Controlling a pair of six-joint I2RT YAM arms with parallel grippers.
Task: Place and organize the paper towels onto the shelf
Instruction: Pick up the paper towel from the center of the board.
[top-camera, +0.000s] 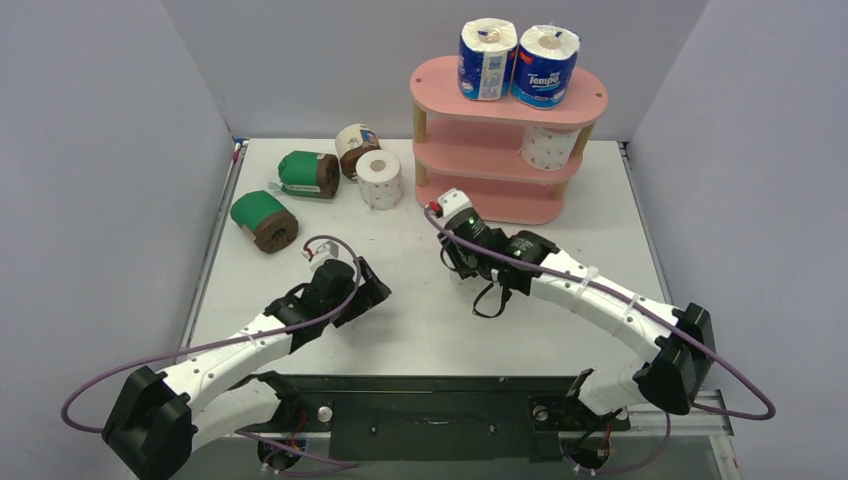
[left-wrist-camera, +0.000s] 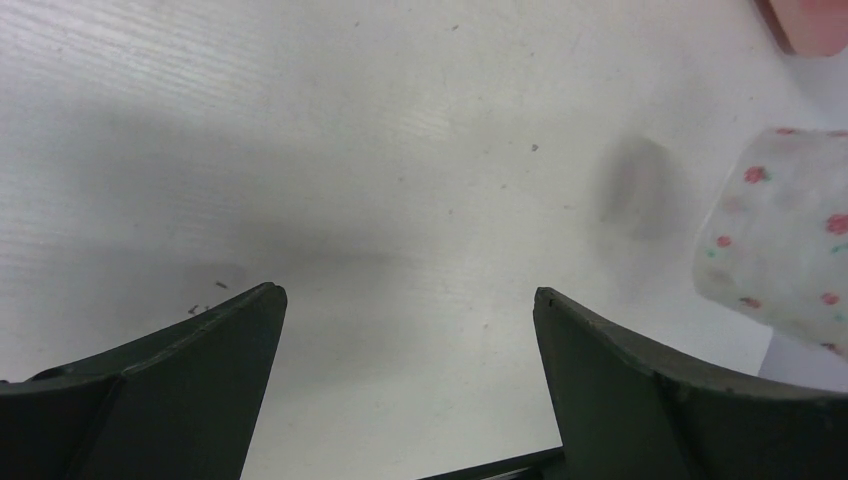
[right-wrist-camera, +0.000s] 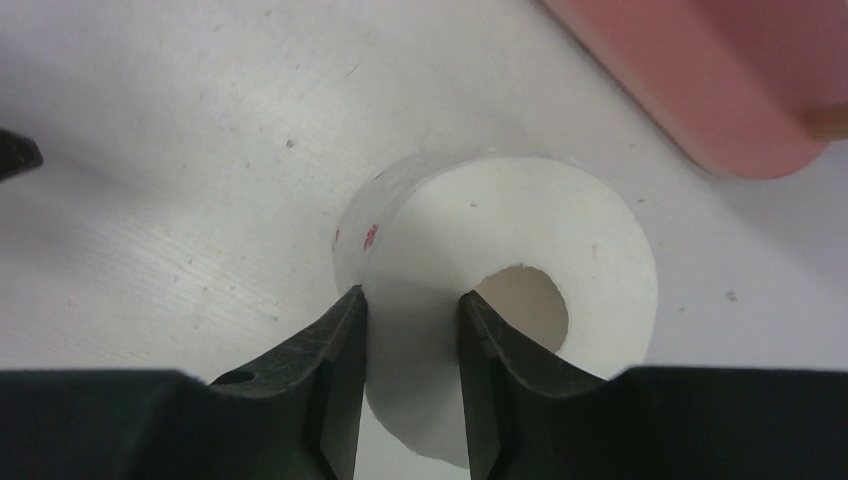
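The pink shelf (top-camera: 440, 82) stands at the back right. Two blue-white rolls (top-camera: 487, 58) (top-camera: 545, 65) stand on its top tier, and a pink-dotted white roll (top-camera: 549, 147) stands on the middle tier. My right gripper (right-wrist-camera: 412, 300) is shut on the wall of another pink-dotted white roll (right-wrist-camera: 560, 220), one finger in its core and one outside, near the shelf's base (right-wrist-camera: 720, 80). In the top view my right gripper (top-camera: 455, 262) hides this roll. The roll also shows in the left wrist view (left-wrist-camera: 790, 240). My left gripper (left-wrist-camera: 410, 295) is open and empty over bare table (top-camera: 372, 290).
On the table at the back left are a third pink-dotted white roll (top-camera: 380, 179), a cream-wrapped brown roll (top-camera: 355, 147) and two green-wrapped brown rolls (top-camera: 308, 173) (top-camera: 264, 220). Grey walls enclose the white table (top-camera: 600, 230).
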